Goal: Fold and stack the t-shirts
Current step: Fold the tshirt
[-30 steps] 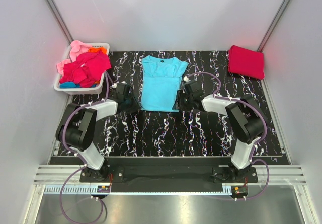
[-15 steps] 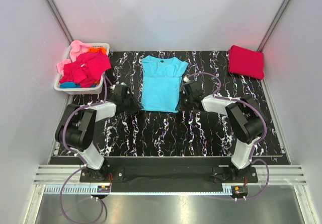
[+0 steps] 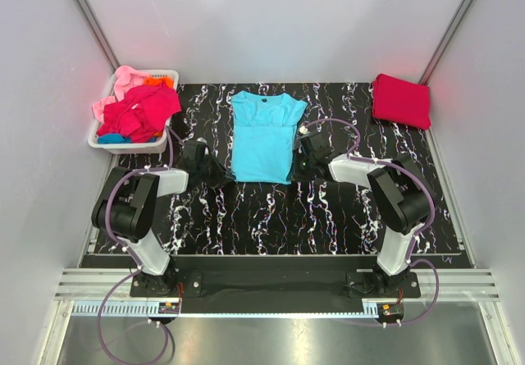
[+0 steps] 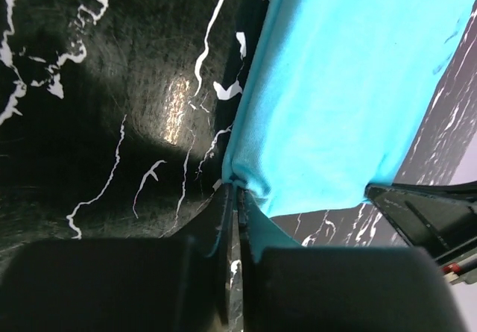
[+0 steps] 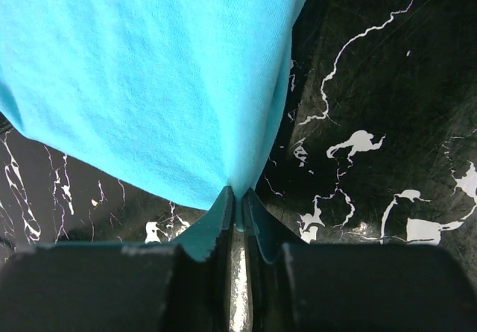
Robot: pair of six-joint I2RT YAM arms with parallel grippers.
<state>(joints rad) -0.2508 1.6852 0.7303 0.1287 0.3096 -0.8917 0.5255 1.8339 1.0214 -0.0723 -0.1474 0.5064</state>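
Note:
A turquoise t-shirt [image 3: 262, 138] lies flat in the middle of the black marbled table [image 3: 328, 217], sleeves folded in. My left gripper [image 4: 237, 194] is shut on the turquoise t-shirt [image 4: 343, 86] at its lower left edge. On the other side, my right gripper [image 5: 237, 196] is pinched shut on the lower right edge of the same shirt [image 5: 149, 71]. In the top view both grippers flank the shirt's hem, left gripper [image 3: 223, 171] and right gripper [image 3: 293, 166]. A folded crimson red t-shirt [image 3: 402, 100] rests at the back right corner.
A white slotted basket [image 3: 123, 143] at the back left holds pink [image 3: 127, 79], magenta-red [image 3: 141, 111], orange and blue shirts in a heap. Grey walls close in the table on three sides.
Both grippers have closed onto the turquoise shirt's lower side edges. The left gripper slid a little toward the shirt; the shirt itself has hardly shifted.

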